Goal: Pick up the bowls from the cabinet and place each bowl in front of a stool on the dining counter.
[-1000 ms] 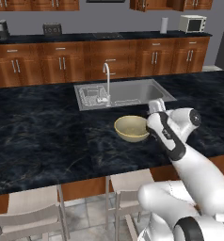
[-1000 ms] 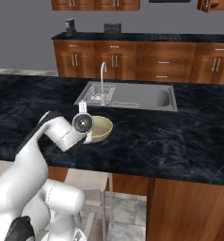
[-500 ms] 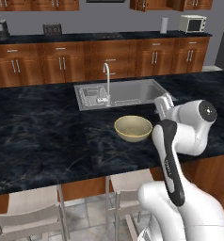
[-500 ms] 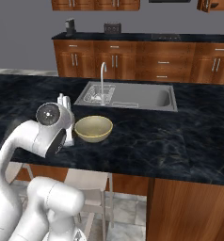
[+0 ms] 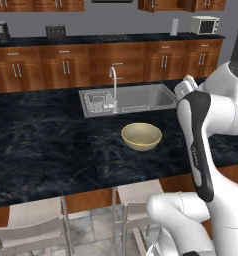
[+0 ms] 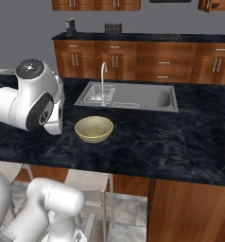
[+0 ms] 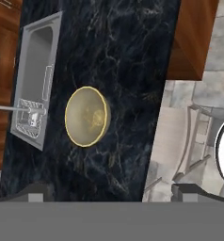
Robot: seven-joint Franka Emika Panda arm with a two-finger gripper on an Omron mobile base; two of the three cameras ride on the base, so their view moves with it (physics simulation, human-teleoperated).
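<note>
On dining counter (image 5: 51, 150), cream bowl (image 5: 141, 136) before stool (image 7: 172, 136); hand view shows interior.

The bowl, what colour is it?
Cream-beige bowl, clearest in the left base view.

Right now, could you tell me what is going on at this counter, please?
A cream bowl sits upright on the black marble counter, between the sink and a stool at the near edge. The robot's arm is raised above the counter and holds nothing; its pincer is open, looking down on the bowl from above. Only this one bowl is out on the counter.
</note>
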